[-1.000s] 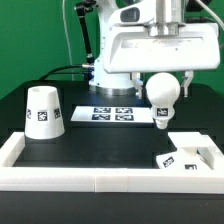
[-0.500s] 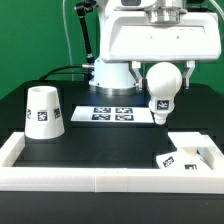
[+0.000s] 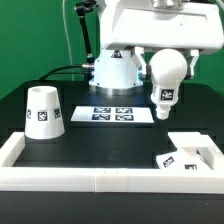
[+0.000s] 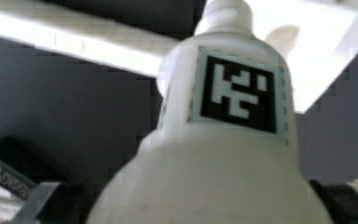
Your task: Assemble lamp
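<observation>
My gripper (image 3: pixel 168 60) is shut on the ball of the white bulb (image 3: pixel 166 76) and holds it in the air above the black table, stem down and slightly tilted, with a tag on the stem. In the wrist view the bulb (image 4: pixel 220 150) fills the frame between my fingers (image 4: pixel 16 192), its tag facing the camera. The cone shade (image 3: pixel 43 110) stands on the table at the exterior view's left. The flat square base (image 3: pixel 192 150) lies at the exterior view's right, below and in front of the bulb.
The marker board (image 3: pixel 120 114) lies flat mid-table, behind and left of the hanging bulb. A white raised rim (image 3: pixel 100 178) runs along the table's near edge and sides. The arm's own base (image 3: pixel 115 70) stands at the back.
My gripper has risen with the bulb in it and shifted a little toward the exterior view's right. The bulb hangs higher above the table. Shade and base have not moved.
</observation>
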Robot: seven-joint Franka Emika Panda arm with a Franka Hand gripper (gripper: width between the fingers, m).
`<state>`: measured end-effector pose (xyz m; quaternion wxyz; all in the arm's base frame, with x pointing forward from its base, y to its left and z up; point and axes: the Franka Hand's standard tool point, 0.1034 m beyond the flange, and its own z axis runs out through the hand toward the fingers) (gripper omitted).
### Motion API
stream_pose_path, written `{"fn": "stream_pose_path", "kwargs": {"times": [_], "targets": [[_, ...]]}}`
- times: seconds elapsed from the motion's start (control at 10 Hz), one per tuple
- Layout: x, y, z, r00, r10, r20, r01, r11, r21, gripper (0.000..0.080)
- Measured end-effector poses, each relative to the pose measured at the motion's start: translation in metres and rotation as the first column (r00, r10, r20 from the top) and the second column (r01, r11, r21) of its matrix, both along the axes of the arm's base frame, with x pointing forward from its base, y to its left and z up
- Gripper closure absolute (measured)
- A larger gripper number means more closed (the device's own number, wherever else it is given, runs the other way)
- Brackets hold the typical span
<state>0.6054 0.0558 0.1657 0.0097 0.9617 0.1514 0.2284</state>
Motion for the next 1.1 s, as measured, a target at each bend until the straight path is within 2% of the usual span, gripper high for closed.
{"fn": "stream_pose_path", "kwargs": {"times": [0.4, 0.6, 0.8, 1.1], "targets": [[-0.001, 0.001, -0.003, 1.0, 0.002, 0.018, -0.002, 1.0, -0.001, 0.022], [0.006, 0.018, -0.003, 0.998, 0.026, 0.053, -0.026, 1.0, 0.002, 0.022], [0.008, 0.028, -0.008, 0.996, 0.037, 0.08, -0.038, 0.999, 0.006, 0.022], [0.01, 0.026, -0.01, 0.993, 0.037, 0.113, -0.038, 0.999, 0.004, 0.022]]}}
